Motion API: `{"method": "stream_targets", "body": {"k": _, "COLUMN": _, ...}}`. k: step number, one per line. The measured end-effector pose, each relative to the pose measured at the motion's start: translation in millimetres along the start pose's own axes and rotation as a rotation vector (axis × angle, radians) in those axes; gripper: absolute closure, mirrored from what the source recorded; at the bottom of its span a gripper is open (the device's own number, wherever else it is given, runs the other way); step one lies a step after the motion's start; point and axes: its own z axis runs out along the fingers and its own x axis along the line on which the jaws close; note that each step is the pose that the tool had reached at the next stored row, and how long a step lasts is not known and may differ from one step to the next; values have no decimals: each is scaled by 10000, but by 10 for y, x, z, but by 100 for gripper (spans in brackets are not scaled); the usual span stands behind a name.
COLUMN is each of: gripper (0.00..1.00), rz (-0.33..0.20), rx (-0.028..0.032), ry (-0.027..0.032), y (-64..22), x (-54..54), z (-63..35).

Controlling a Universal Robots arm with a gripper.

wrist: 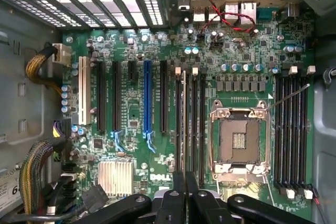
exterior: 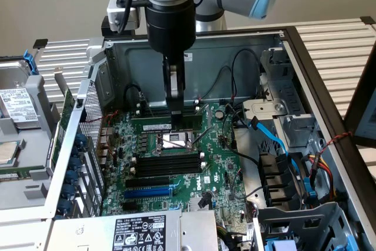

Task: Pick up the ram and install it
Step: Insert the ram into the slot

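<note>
The ram (exterior: pixel 154 127) is a thin green stick with a white label strip, held on edge in the air above the board. My gripper (exterior: pixel 175 117) reaches straight down into the open computer case, its fingers shut on the stick's top edge near the middle. From the wrist, the ram (wrist: pixel 184 119) appears as a thin pale line running from between my gripper (wrist: pixel 185 179) over the slots beside the CPU socket (wrist: pixel 239 140).
Empty black memory slots (exterior: pixel 167 166) lie on the near side of the socket, with a blue slot (exterior: pixel 150 192) in front of them. Blue and black cables (exterior: pixel 276 139) crowd the exterior view's right. A silver heatsink (wrist: pixel 114 177) and bundled wires (wrist: pixel 37 171) sit near the board's edge.
</note>
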Motion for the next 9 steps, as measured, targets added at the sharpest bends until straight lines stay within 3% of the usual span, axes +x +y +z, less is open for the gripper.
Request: {"method": "stream_targets", "body": {"k": 9, "gripper": 88, "rz": -2, "rx": 0, "ry": 2, "y": -2, "x": -26, "z": 20}}
